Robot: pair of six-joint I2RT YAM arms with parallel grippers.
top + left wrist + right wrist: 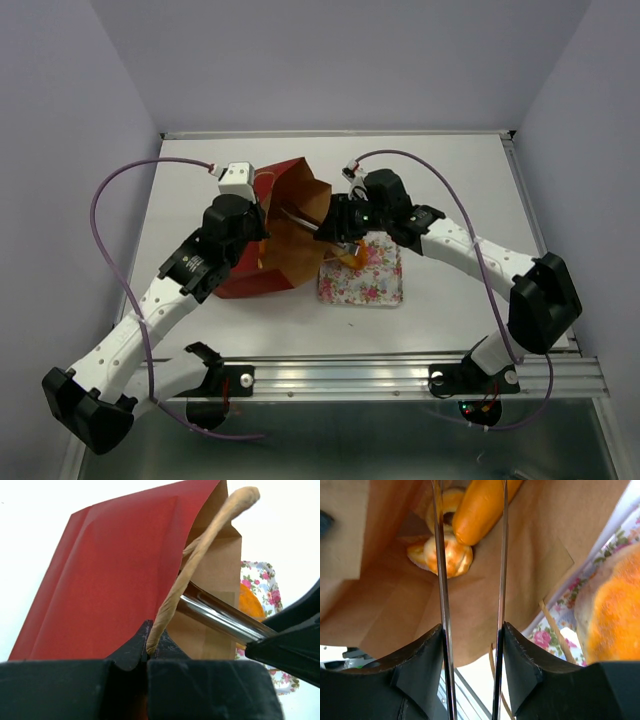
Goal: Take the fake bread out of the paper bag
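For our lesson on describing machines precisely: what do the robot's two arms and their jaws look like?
Both the left arm and right arm have white perforated links between bulky black joints. A thin purple cable loops along each to a small white wrist camera. The jaws are black wedge-shaped blocks, the right pair holding a tool with long, thin, shiny blades.

Wide-open paper bag mouth around the right tool; fake bread deep inside, floral tray beside.
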